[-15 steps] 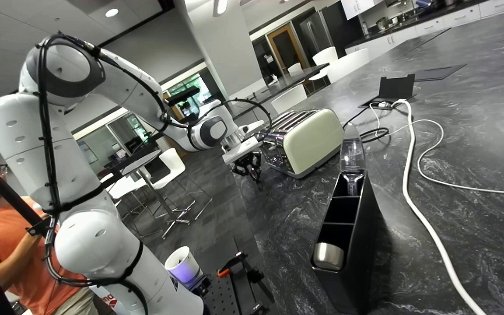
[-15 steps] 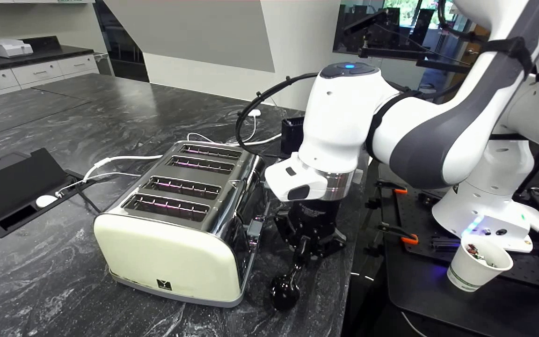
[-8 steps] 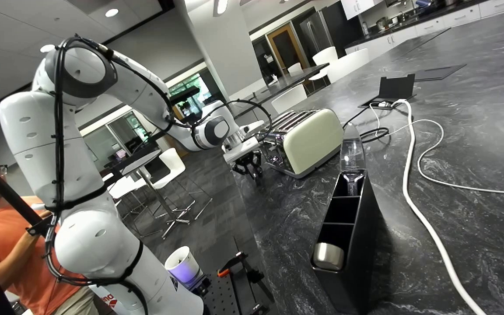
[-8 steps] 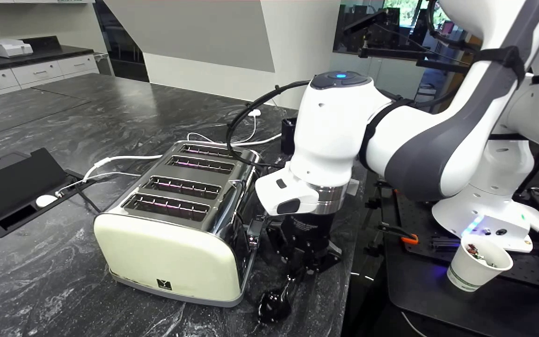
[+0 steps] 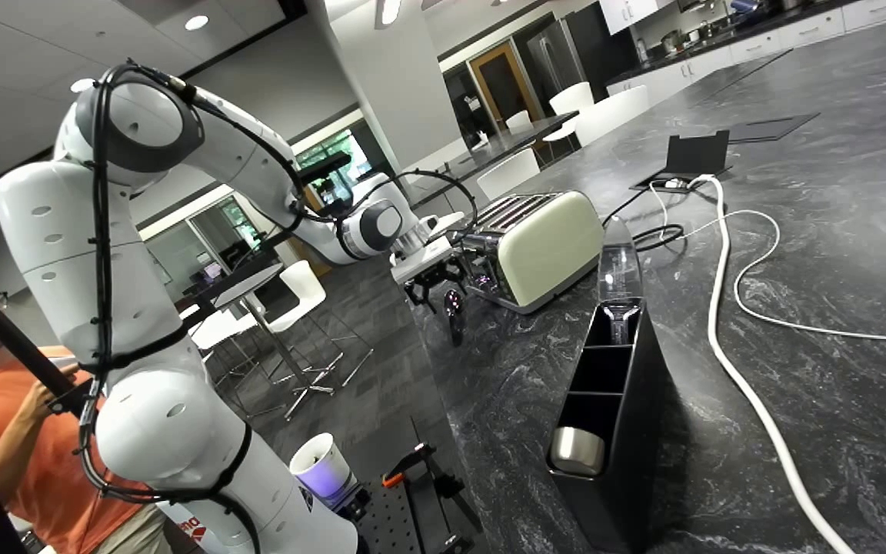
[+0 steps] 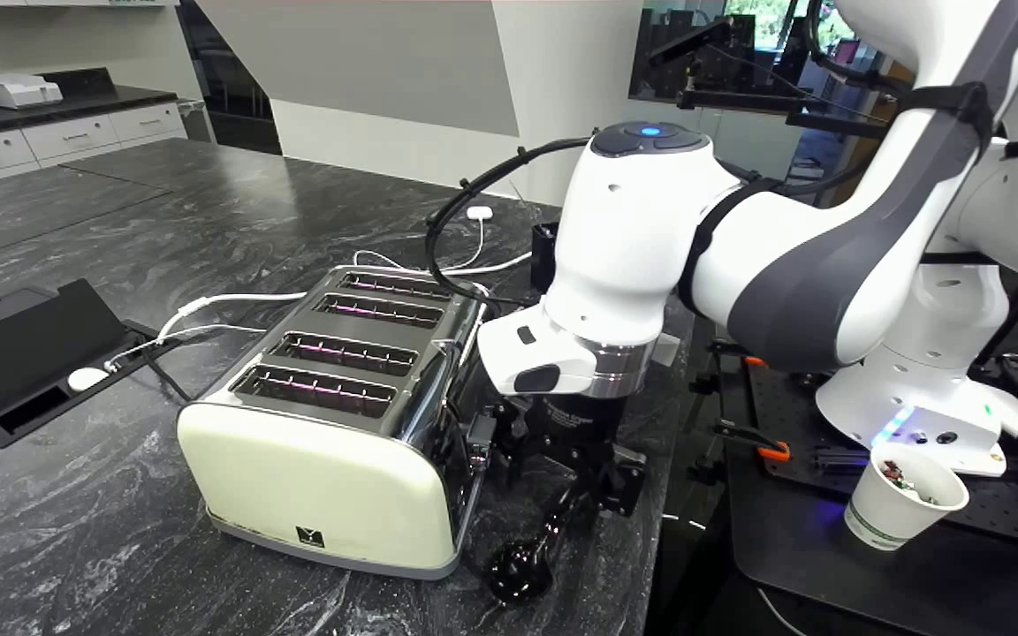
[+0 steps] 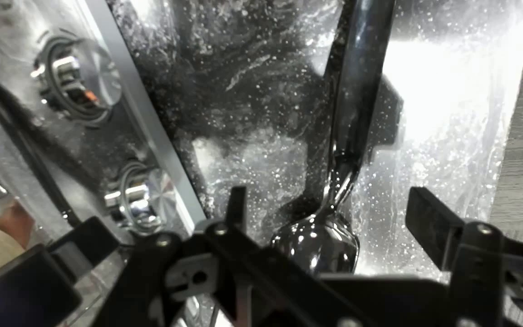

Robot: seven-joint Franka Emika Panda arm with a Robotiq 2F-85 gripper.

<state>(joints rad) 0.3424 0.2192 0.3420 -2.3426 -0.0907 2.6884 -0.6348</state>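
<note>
Fingers (image 7: 431, 222) of a black jointed gripper (image 7: 334, 213) are standing spread wide, gaps showing on both sides of a glossy black, long-handled spoon (image 7: 351, 131), and nothing that I can see is being pinched. The spoon is lying below the tool, between its two fingertips: the rounded, shiny bowl (image 7: 318, 245) is poking out past one side, and the thicker, straight handle (image 7: 361, 81) is running out on the opposite side, along the dark, white-veined countertop (image 7: 252, 100). Whether the handle is touching that surface all the way, I cannot tell. Just beside the tool a cream-and-chrome four-slot toaster (image 6: 323, 486) is sitting, its round metal knobs (image 7: 80, 77) facing the fingers.

From its slim neck (image 7: 337, 181) and high gloss, I am taking the spoon to be a light, stiff piece, probably hard plastic and hardly fragile. That polish is promising a slippery surface, and the curved bowl is likely to be rocking or skidding under any sideways push. The best hold is looking to be on the straight handle just beyond the narrow neck, near the middle of the gap between the fingers, with both fingers bearing squarely on its sides. The bowl is offering only rounded faces to slide off.
</note>
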